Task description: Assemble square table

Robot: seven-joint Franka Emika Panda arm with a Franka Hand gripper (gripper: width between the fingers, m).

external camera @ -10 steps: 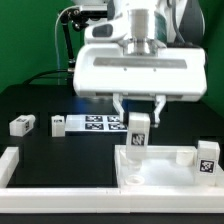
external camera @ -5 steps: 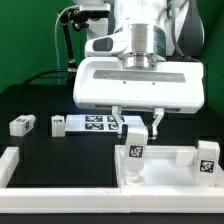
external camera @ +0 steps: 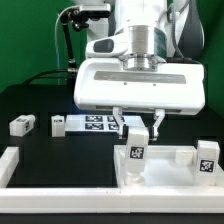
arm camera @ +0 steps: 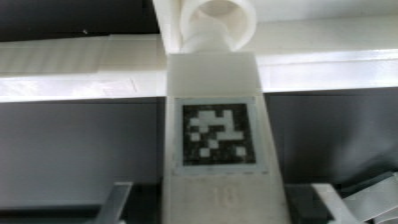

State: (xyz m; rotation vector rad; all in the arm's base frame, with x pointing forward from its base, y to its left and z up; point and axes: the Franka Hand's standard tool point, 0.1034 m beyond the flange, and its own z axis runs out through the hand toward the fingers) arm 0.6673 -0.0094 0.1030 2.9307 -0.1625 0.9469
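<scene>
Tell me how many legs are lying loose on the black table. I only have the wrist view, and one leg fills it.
Observer: Two. One loose leg and a second loose leg lie to the exterior view's left of the marker board.
Operator: Is any other leg at the tabletop?
Observer: Yes, another leg stands upright at the tabletop edge on the exterior view's right. I can't tell whether it is seated in a socket.
Operator: Where is my leg over the tabletop?
Observer: The held leg is upright between the fingers of the gripper, at the tabletop's corner on the exterior view's left.
</scene>
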